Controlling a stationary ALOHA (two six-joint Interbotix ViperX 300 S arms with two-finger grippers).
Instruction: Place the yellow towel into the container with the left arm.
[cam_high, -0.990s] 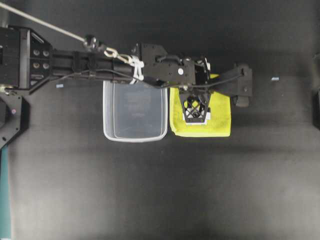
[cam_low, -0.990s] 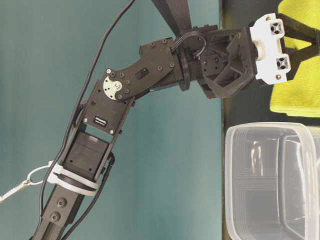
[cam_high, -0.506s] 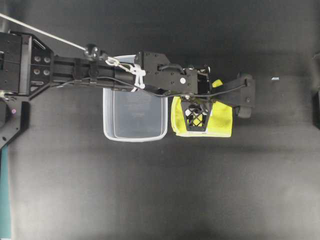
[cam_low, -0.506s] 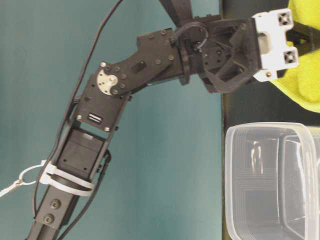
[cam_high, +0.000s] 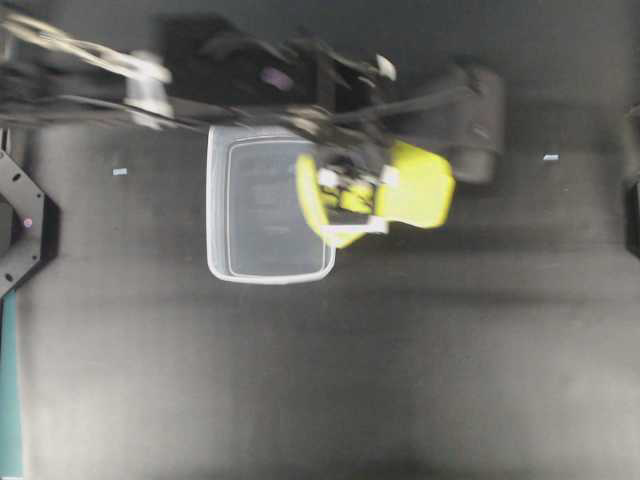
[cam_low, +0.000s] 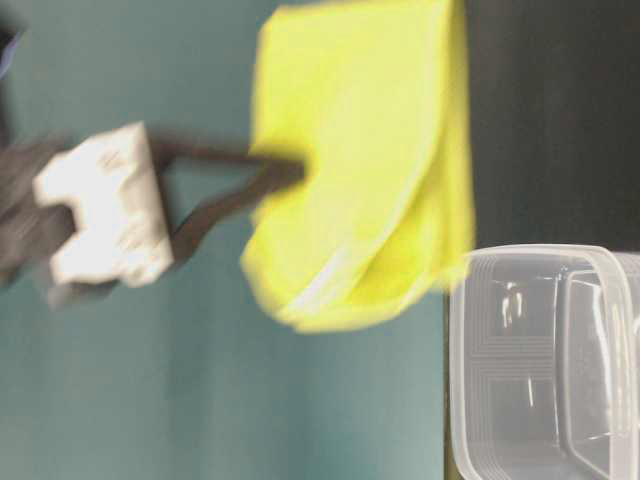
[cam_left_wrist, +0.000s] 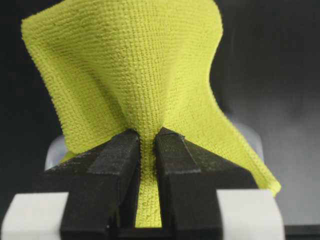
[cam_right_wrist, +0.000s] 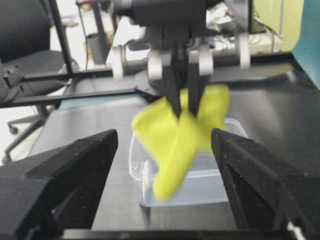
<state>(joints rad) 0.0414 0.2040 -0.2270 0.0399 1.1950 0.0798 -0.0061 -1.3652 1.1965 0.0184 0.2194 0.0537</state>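
The yellow towel (cam_high: 415, 190) hangs lifted off the table, bunched, over the right rim of the clear plastic container (cam_high: 215, 200). My left gripper (cam_high: 350, 195), blurred by motion, is shut on the towel. In the left wrist view its black fingers (cam_left_wrist: 112, 155) pinch a fold of the towel (cam_left_wrist: 135, 75). The table-level view shows the towel (cam_low: 370, 170) hanging above and beside the container (cam_low: 540, 360). My right gripper (cam_right_wrist: 164, 137) is open and empty, facing the towel (cam_right_wrist: 180, 135) and the container (cam_right_wrist: 220, 180) from a distance.
The table is a black mat (cam_high: 400, 380). Small pale marks lie on it at the left (cam_high: 120, 172) and the right (cam_high: 550, 157). A black mount (cam_high: 20, 220) stands at the left edge.
My left gripper has lifted the towel off the table and swung it left toward the container. The towel now hangs bunched and partly over the container's right rim.
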